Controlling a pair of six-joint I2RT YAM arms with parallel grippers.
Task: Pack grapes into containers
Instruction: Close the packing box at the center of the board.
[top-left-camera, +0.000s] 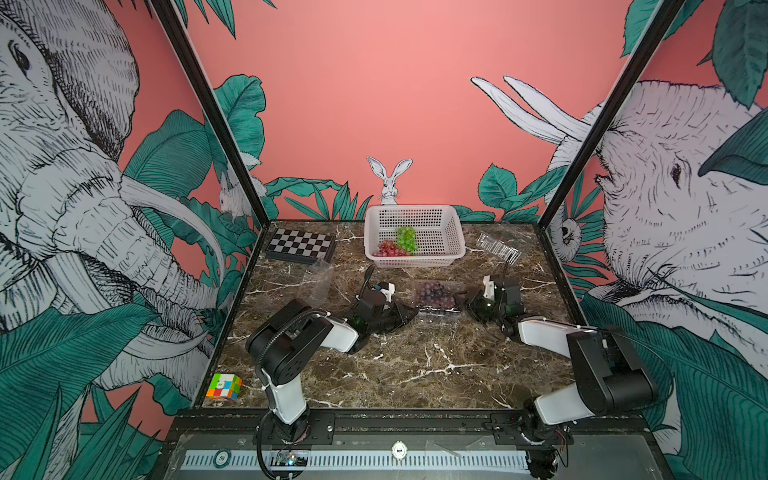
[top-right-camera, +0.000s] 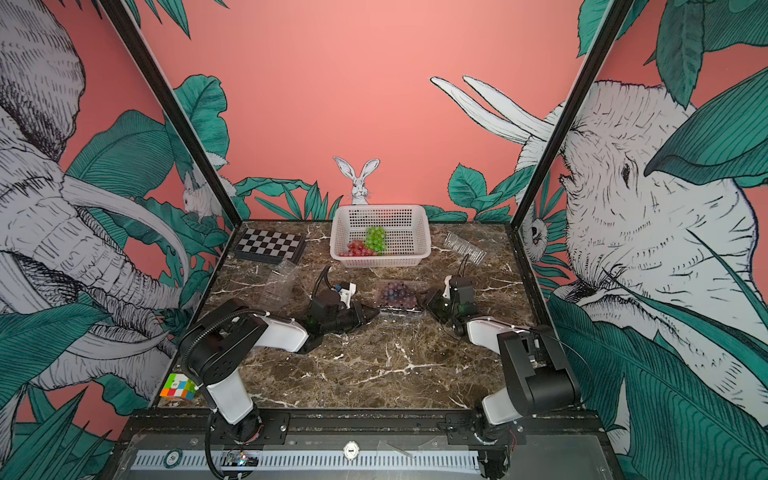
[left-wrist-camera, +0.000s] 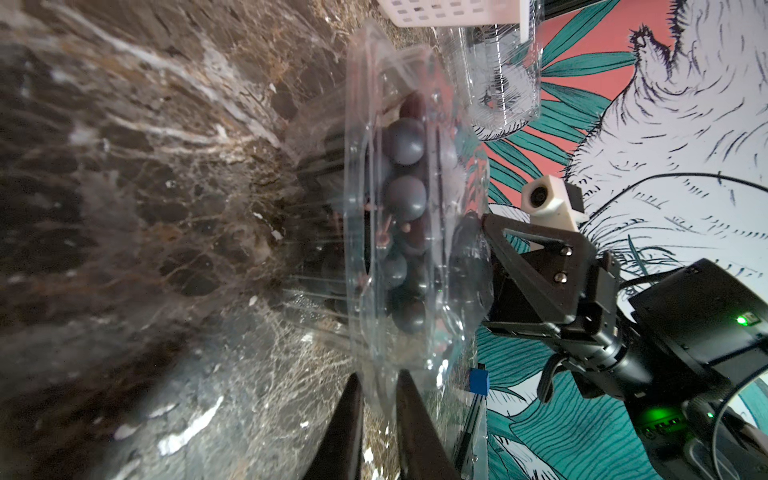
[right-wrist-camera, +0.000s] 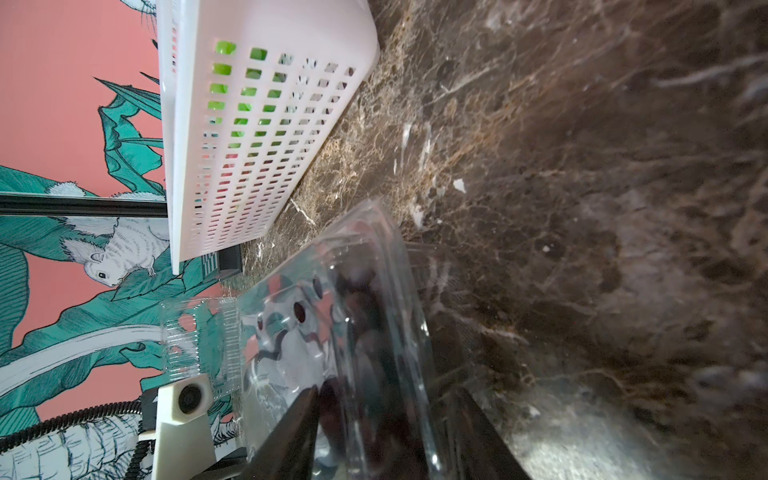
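marble tabletop (top-left-camera: 415, 374) under everything, both arms reaching in low from the near edge. white basket (top-left-camera: 415, 261) at the far middle, holding two bunches not yet packed.

three clear punnets next. left punnet (top-left-camera: 318, 280) near the left arm and far-right punnet (top-left-camera: 498, 248) off to the right of the basket, both empty as far as can be made out. middle punnet (top-left-camera: 440, 311) between the two grippers, filled, lid down over the fruit.

looks like the closing step for that box; lid clicked home or not, unclear.

left gripper (top-left-camera: 415, 310) at the punnet's left end, rolled on its side, jaws all but shut, fingers (left-wrist-camera: 345, 436) pinching the thin plastic flange at the seam of lid and base. right gripper (top-left-camera: 459, 297) at the opposite end, jaws roughly half spread, straddling lid and base; pressing or merely around it, cannot tell.

next move, at a guess: squeeze the rims together until snapped, gently, for fear of buckling thin plastic or skidding the box over smooth stone. then let go and fetch a bunch from the basket for an empty punnet.

smallest last: dark grapes (top-left-camera: 434, 291) packed inside the middle punnet, green bunch (top-left-camera: 406, 237) and red bunch (top-left-camera: 388, 248) side by side on the basket floor.
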